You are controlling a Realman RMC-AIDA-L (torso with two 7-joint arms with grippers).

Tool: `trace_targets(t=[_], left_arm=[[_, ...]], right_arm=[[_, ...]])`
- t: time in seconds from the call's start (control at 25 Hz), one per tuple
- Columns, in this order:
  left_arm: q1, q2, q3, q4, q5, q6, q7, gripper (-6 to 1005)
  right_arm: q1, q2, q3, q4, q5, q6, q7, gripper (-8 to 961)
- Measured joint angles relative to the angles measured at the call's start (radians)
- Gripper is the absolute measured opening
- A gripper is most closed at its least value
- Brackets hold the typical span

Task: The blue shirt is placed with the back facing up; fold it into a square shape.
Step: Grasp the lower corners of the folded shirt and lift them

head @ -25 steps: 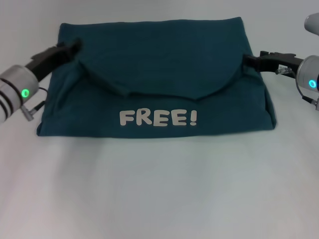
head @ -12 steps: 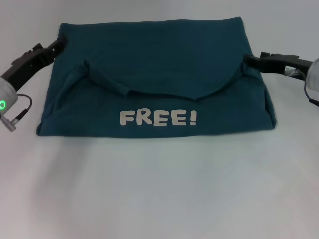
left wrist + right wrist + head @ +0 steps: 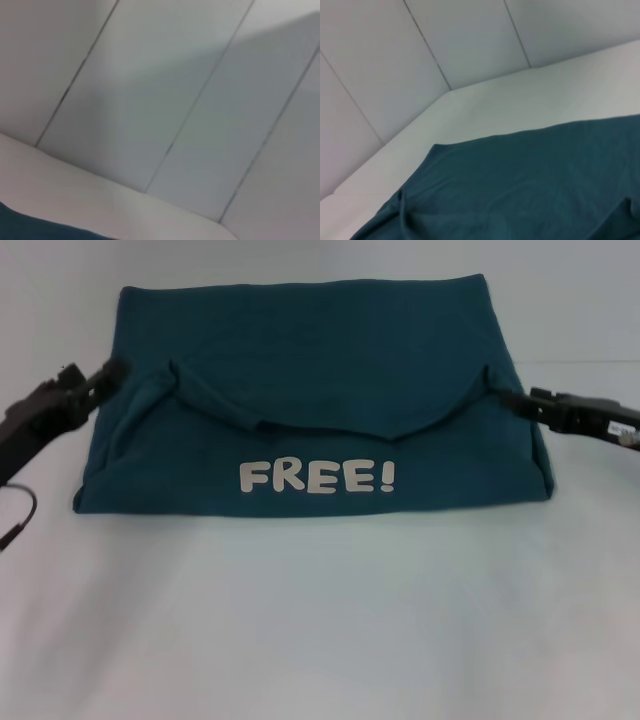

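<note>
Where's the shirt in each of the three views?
Head: the shirt fills the upper middle, folded, "FREE!" lettering on its near part, on the white table.
Left wrist: only a dark sliver of it at the bottom-left corner.
Right wrist: it covers the lower part of the picture.
Shared landmark: the table, seen in all three.

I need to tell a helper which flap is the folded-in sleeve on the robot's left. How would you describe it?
On the white table lies the blue shirt, folded wide, white FREE! lettering near its front edge. Left of that lettering, beside the left gripper, a sleeve flap runs diagonally inward: one of two raised, curving folds that meet at a peak there.
</note>
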State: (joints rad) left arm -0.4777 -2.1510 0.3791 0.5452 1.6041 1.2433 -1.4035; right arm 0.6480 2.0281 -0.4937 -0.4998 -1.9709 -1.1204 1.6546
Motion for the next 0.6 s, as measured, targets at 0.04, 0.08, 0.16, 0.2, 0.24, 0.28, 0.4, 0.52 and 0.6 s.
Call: trace_targets(t=[0.04,0.08,0.16,0.2,0.24,0.28,0.4,0.52,0.6], left_arm=[[0.038,-0.006,0.042,0.032,0.000,0.014,0.002,901],[0.038,-0.006,0.042,0.032,0.000,0.014,0.002,901],[0.066,-0.010,0.067,0.052,0.002,0.007,0.002,901],[0.079,-0.011,0.070,0.057,0.006,-0.001,0.003,901],[0.086,-0.011,0.069,0.057,0.014,-0.009,0.003,901],[0.093,-0.011,0.065,0.058,0.031,-0.019,0.005,901],[0.103,-0.011,0.060,0.058,0.080,-0.051,0.021,901],[0.107,-0.012,0.060,0.058,0.148,-0.080,0.050,901],[0.106,-0.012,0.064,0.056,0.176,-0.104,0.074,902]], right_arm=[[-0.013,-0.002,-0.004,-0.002,-0.002,-0.017,0.005,618],[-0.029,-0.010,-0.015,-0.004,-0.003,-0.047,0.015,624],[-0.035,-0.015,-0.023,-0.006,-0.003,-0.061,0.025,636],[-0.041,-0.019,-0.029,-0.011,-0.003,-0.072,0.035,643],[-0.045,-0.022,-0.033,-0.016,-0.003,-0.080,0.042,649],[-0.050,-0.024,-0.035,-0.025,-0.003,-0.088,0.049,655],[-0.056,-0.029,-0.046,-0.042,-0.004,-0.099,0.081,674],[-0.057,-0.034,-0.050,-0.044,-0.004,-0.094,0.115,692],[-0.057,-0.035,-0.046,-0.044,-0.004,-0.090,0.125,705]])
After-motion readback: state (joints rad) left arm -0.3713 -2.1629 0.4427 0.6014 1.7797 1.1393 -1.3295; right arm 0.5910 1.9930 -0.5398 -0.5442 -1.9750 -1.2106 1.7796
